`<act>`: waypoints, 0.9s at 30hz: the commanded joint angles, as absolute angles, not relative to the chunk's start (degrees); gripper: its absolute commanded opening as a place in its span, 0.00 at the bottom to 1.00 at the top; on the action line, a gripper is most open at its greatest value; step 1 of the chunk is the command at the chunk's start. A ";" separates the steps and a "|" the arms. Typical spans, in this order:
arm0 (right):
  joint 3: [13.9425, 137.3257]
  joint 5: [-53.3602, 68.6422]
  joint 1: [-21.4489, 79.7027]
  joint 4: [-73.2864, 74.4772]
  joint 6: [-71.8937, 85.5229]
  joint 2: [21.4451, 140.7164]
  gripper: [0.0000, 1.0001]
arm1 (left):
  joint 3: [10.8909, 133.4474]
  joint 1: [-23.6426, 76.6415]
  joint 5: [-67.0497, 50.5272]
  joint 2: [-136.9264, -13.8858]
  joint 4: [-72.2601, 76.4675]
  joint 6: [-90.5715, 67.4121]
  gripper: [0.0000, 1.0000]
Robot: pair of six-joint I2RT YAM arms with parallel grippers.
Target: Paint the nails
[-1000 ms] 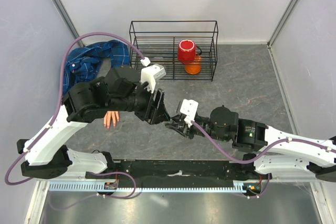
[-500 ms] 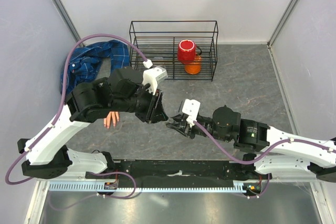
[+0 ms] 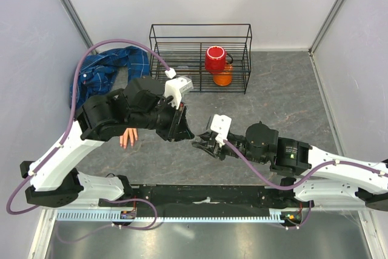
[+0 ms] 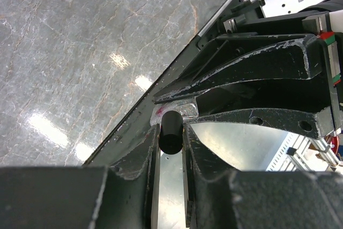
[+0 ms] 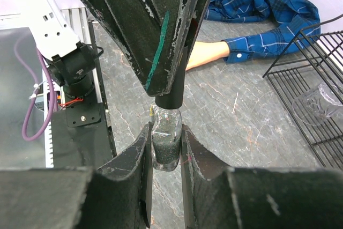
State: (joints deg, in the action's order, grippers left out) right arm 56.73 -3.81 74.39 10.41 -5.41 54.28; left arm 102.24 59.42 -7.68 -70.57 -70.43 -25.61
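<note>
A small glass bottle (image 5: 166, 138) of dark glittery polish stands upright between the jaws of my right gripper (image 5: 166, 144), which is shut on it. My left gripper (image 4: 171, 139) comes from above, and both its jaws press the bottle's black cap (image 4: 171, 131). In the top view the two grippers meet at mid-table, the left gripper (image 3: 187, 133) just left of the right gripper (image 3: 199, 144). The peach fake hand (image 3: 128, 137) lies to the left, fingers toward the near edge, its blue plaid sleeve (image 3: 109, 68) behind it. Its nails are too small to make out.
A black wire rack (image 3: 200, 27) stands at the back with a red cup (image 3: 215, 59) and an orange item (image 3: 222, 78) inside. Grey walls close in the left, right and back. The arm bases and a black rail line the near edge.
My left gripper's jaws have closed onto the bottle's cap, and the left arm has shifted slightly. The right gripper has stayed put, holding the bottle.
</note>
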 commanded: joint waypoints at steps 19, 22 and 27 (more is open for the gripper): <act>56.69 -9.14 74.35 5.89 -4.75 55.46 0.00 | 107.75 57.92 -1.14 -72.34 -75.76 -30.67 0.02; 56.34 -8.53 74.27 5.71 -4.66 55.11 0.00 | 107.75 57.83 -1.23 -71.98 -75.67 -30.67 0.02; 56.16 -8.52 74.35 5.19 -4.57 54.67 0.00 | 107.84 57.66 -1.32 -71.46 -75.50 -30.59 0.02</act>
